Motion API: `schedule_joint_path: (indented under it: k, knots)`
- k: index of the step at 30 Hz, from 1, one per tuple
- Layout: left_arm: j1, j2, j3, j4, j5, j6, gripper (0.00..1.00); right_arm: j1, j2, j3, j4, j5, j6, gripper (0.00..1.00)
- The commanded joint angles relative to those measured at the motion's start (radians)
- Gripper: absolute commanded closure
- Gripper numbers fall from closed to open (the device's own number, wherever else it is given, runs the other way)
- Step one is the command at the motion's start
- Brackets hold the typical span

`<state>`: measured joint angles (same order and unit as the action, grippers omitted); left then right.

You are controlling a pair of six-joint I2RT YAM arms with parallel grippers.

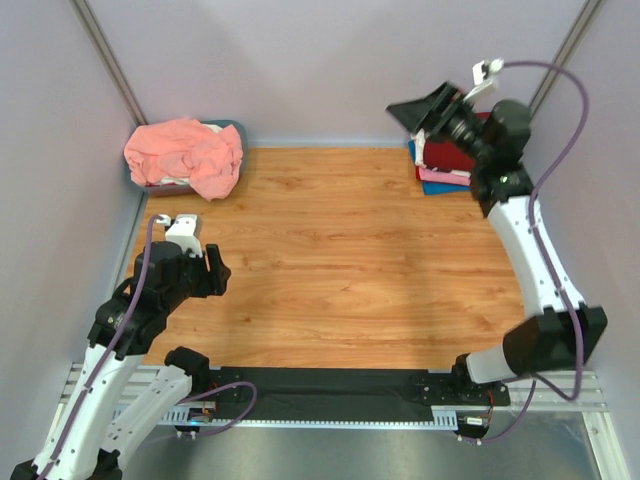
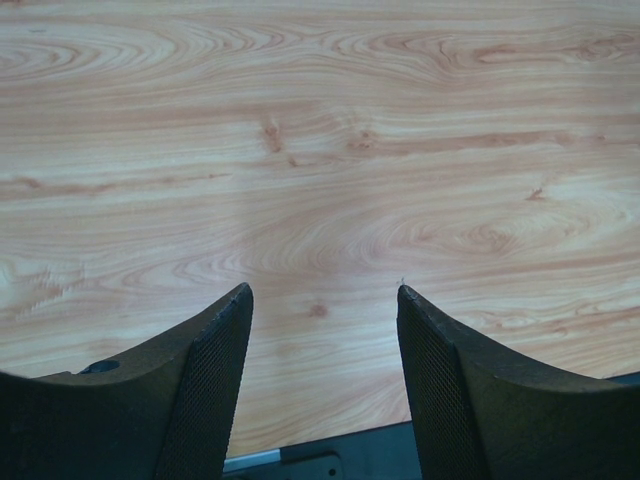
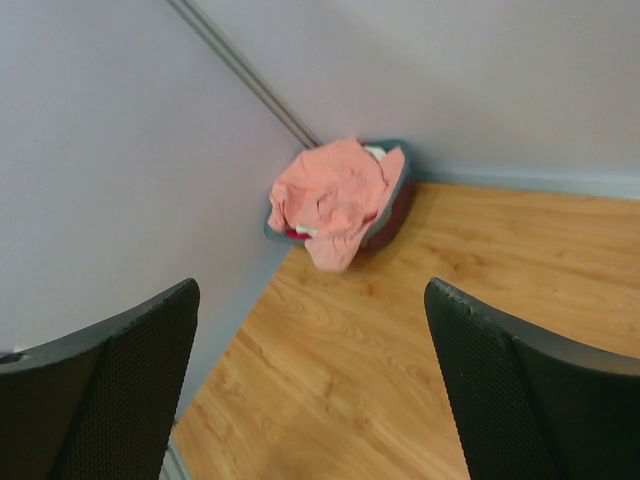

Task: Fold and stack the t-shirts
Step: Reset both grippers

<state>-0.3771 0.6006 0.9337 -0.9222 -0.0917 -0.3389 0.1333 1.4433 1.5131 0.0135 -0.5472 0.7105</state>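
Part done: folded stack (image 1: 447, 166) far right on counter (image 1: 340, 260), salmon-pink t-shirt (image 1: 185, 152) heaped in basket (image 1: 232, 126), left gripper (image 2: 322, 290) part open and right gripper (image 3: 310, 285) wide open, both empty.

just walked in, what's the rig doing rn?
Nothing is held right now. The left claw is open over bare table; the right claw is open, raised by the folded stack at the far right. A salmon shirt lies heaped on the basket in the far-left corner, not yet folded.
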Motion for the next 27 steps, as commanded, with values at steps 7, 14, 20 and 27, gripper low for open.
schedule_joint_path:
  k: [7, 14, 20, 27]
  knots:
    - [0.007, -0.024, -0.019, 0.037, -0.037, -0.009, 0.31, 0.417, -0.219, -0.681, -0.085, 0.426, -0.169, 0.07]
    - [0.007, -0.022, -0.021, 0.037, -0.052, -0.014, 0.31, 0.629, -0.265, -0.918, 0.032, 0.546, -0.099, 0.01]
    - [0.007, -0.039, -0.038, 0.057, -0.06, 0.012, 0.31, 0.635, -0.288, -1.145, 0.331, 0.51, -0.088, 0.0]
    - [0.007, -0.104, -0.075, 0.091, -0.075, 0.038, 0.29, 0.635, -0.288, -1.2, 0.451, 0.471, -0.109, 0.0]
